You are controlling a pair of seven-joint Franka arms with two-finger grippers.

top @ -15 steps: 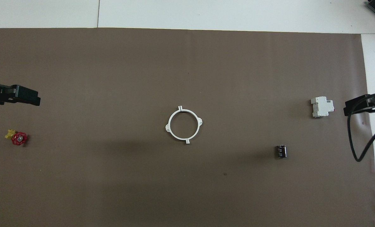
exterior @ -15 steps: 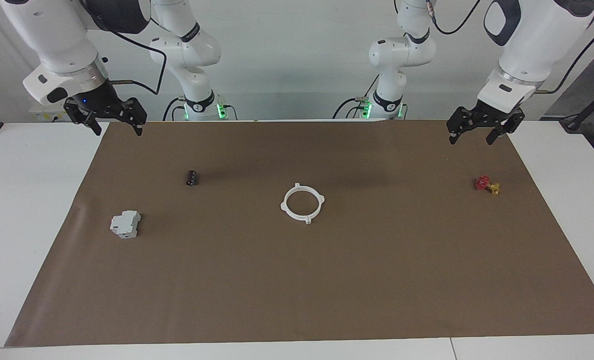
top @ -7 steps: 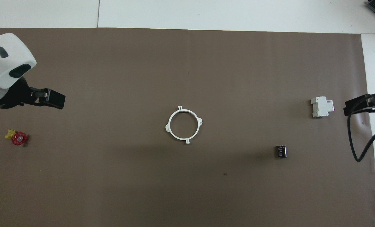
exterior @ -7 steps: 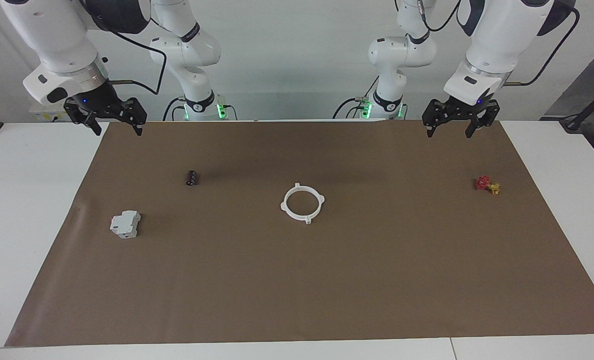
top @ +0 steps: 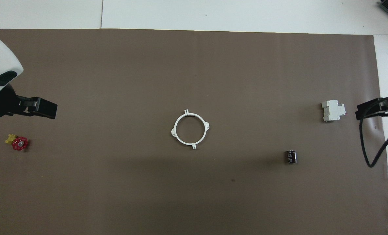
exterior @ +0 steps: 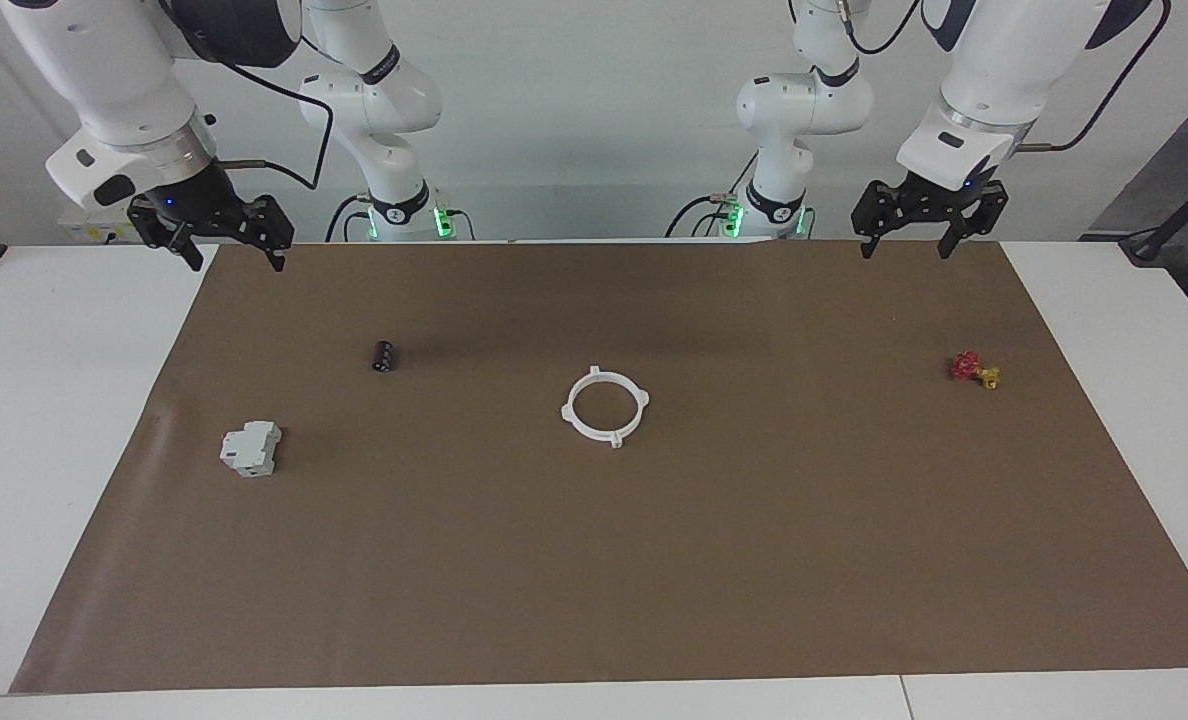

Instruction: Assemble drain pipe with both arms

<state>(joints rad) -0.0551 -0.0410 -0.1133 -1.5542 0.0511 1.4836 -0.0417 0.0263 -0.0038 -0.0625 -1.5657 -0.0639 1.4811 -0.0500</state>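
The drain pipe lies flat in the middle of the brown mat. Its two white arcs form a closed ring with four tabs, and nothing touches it. My left gripper (exterior: pixel 906 250) (top: pixel 43 108) hangs open and empty in the air over the mat, toward the left arm's end. My right gripper (exterior: pixel 237 262) (top: pixel 373 109) hangs open and empty near the middle of the mat's edge at the right arm's end, where the right arm waits. Both are well away from the ring.
A grey-white boxy block (exterior: pixel 250 448) (top: pixel 333 111) and a small black cylinder (exterior: pixel 384 356) (top: pixel 290 156) lie toward the right arm's end. A small red and yellow valve (exterior: pixel 974 370) (top: pixel 17 143) lies toward the left arm's end. The brown mat (exterior: pixel 654 580) covers most of the white table.
My left gripper has shifted toward the table's middle and risen a little, still open. The right arm and the objects have not moved.
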